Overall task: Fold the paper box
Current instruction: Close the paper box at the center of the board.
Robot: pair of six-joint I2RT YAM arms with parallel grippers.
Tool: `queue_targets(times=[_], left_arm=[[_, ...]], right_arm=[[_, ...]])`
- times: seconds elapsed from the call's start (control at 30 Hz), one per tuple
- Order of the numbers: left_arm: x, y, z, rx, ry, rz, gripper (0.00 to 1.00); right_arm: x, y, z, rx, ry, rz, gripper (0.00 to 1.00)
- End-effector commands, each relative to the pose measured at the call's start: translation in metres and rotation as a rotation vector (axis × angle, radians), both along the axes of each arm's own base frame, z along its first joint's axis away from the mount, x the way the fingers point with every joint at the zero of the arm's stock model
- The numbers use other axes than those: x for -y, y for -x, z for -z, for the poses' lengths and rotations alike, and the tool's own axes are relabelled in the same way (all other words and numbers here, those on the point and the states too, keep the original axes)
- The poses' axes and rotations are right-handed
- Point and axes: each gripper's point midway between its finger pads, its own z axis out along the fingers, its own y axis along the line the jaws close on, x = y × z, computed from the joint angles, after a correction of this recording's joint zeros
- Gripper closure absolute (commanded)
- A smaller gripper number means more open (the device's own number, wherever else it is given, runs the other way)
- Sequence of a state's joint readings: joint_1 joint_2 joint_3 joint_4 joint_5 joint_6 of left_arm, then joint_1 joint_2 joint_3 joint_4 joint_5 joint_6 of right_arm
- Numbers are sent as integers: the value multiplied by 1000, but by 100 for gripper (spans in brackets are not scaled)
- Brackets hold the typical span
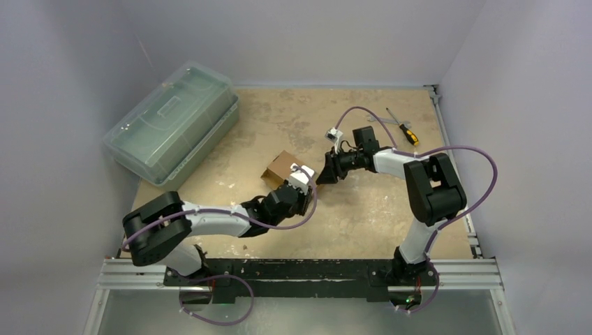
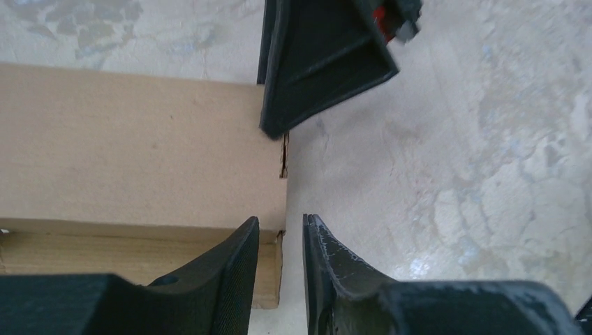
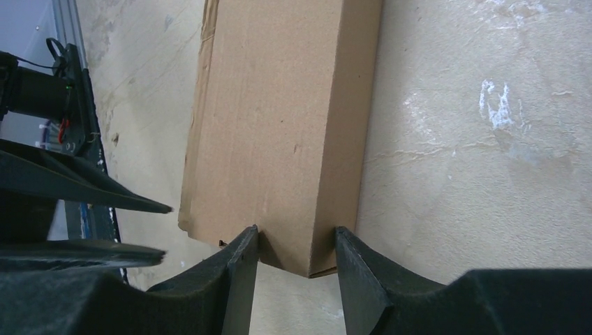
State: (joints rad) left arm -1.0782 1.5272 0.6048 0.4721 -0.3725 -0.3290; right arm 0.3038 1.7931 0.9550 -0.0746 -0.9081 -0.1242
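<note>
Worktop: scuffed tan board worktop with pale walls on three sides; both arm bases sit at its near edge.
Task object: plain brown rectangular cardboard paper box, formed into a shallow carton and lying flat.
Task object location: about the middle of the worktop, slightly towards the left edge and well clear of every edge. Both arms meet at its right-hand end.
Left fingers: parted by a narrow slot. The lower corner of the paper box end sits in that slot. One finger overlaps the cardboard and the other stands just clear of it, so nothing is clamped.
Right fingers: set about halfway apart, one on either side of the near end of the paper box. Both inner faces sit against the cardboard, so this end of the box is gripped.
Cross-check, left wrist view: one right finger lies over the upper face of the box at that same end, its tip at the end edge.
Box surfaces: the broad face is smooth and unprinted. A seam line runs along one long side in the right wrist view.
Other item 1: large translucent green plastic case, lid closed, lying diagonally at the far left corner, well apart from the box.
Other item 2: screwdriver with a yellow and black handle, near the far right corner beside the right edge.
</note>
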Motion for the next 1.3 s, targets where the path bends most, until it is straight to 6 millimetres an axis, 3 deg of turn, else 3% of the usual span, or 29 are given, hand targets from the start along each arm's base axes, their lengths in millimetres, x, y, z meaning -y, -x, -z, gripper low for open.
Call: queue_targets(times=[0.0,0.17,0.33,0.4,0.43,0.5,0.6,0.67,0.83,1.03,1.1,1.27], left_arm=[[7,1,-45,-15,119,-1,70],[-23,8,-54,-90,185,-108,63],[-60,25,-34,-301,402,-265,47],[-67,35,-26,-360,521,-279,47],[-72,40,-17,-391,564,-290,48],[-84,47,1,-434,607,-327,71],[-89,50,17,-471,598,-365,90],[-86,49,22,-499,591,-377,100],[-59,51,23,-607,675,-349,100],[-26,46,39,-793,723,-413,100],[-12,41,35,-833,766,-413,100],[27,17,1,-868,879,-372,100]], right_arm=[[-2,4,4,-18,22,-18,53],[-2,3,3,-17,19,-21,50],[-2,3,2,-15,19,-29,43],[-2,3,3,-15,20,-30,43],[-2,3,3,-15,21,-29,42],[-2,3,2,-14,21,-29,42],[-2,2,2,-10,22,-29,42],[-2,2,3,-11,24,-29,42],[-2,3,3,-14,25,-27,43],[-2,3,5,-21,25,-26,43],[-2,4,6,-23,24,-28,43],[-2,4,5,-20,27,-28,43]])
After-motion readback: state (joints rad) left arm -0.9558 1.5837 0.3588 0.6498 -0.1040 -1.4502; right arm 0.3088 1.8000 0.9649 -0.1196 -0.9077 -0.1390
